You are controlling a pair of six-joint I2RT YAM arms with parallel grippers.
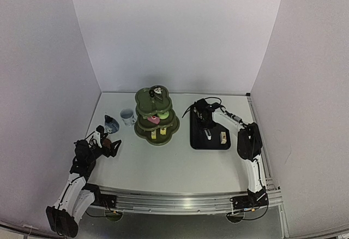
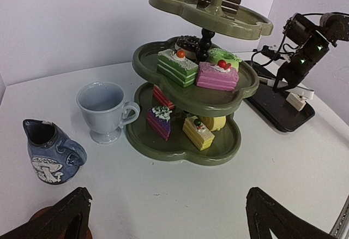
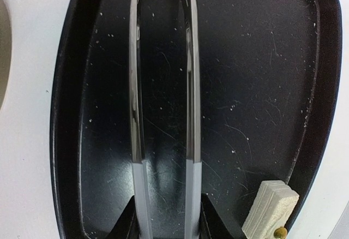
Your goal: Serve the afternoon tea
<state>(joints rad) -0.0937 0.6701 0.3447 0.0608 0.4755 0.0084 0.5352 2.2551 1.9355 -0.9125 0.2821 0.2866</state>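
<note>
The right pincer (image 3: 167, 213) is squeezed in on the metal tongs (image 3: 192, 86), with one finger on each side. It hangs over the black tray (image 3: 256, 86) near the right edge of the bench (image 2: 305, 157). The left pincer (image 2: 168, 198) is wide open with nothing in it, low by the left edge, and a round brown coaster (image 2: 39, 221) lies just under one finger. The tongs are smooth, shiny and thin, so they could slip or twist in the grip. One small cream cake (image 3: 270, 209) lies in the near right corner of the tray. It looks soft and blocky, so a hard squeeze could squash it and a weak one could let it drop. Something pale sits at the tong tips, but it is too cut off to name. The dark green stand (image 2: 180, 158) is in the middle of the bench, toward the far edge. It is tall and glossy with wavy edges, and its three tiers hold stripy cake slices, so a bump from the tongs could knock cakes off. The pale blue cup (image 2: 103, 111) stands just beside it on the left. The small blue jug (image 2: 52, 151), with a mushroom on it, is nearer the left edge. Both look hard and smooth and could tip.
</note>
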